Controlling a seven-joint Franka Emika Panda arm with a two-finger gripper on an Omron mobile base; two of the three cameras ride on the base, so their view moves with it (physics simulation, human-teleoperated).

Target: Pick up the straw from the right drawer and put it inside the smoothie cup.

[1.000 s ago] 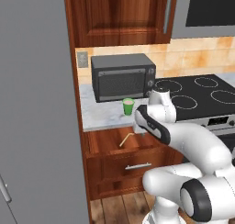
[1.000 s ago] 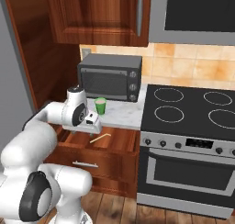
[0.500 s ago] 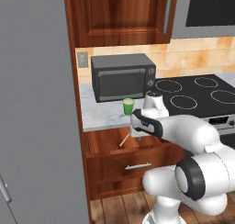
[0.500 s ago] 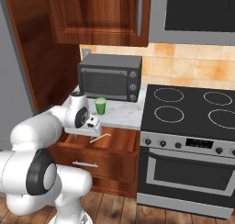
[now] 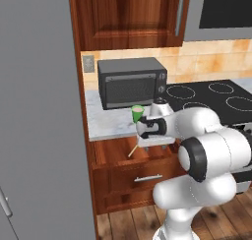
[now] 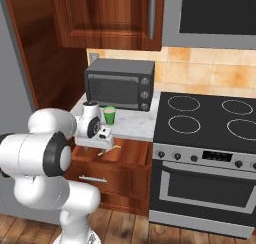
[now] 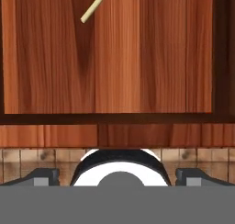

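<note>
The right drawer (image 5: 142, 177) stands pulled out under the counter, its wooden floor (image 7: 147, 58) showing in the hand view. The straw (image 5: 133, 152) lies slanted on that floor near the left side; one end of the straw (image 7: 95, 5) reaches the top of the hand view. The green smoothie cup (image 5: 137, 113) stands on the counter in front of the microwave, also the cup (image 6: 109, 115) from the right. My gripper (image 5: 157, 145) hangs over the drawer, pointing down, right of the straw and not touching it. Its fingertips (image 7: 43, 176) are wide apart, open and holding nothing.
A black microwave (image 5: 130, 81) sits at the back of the marble counter (image 5: 106, 123). The stove (image 6: 210, 118) with its oven (image 6: 205, 188) is to the right. A tall grey panel (image 5: 39, 116) stands on the left, and wooden wall cabinets (image 5: 133, 13) hang above.
The hand has shifted only slightly and is still just above the open drawer. Straw and cup have stayed put.
</note>
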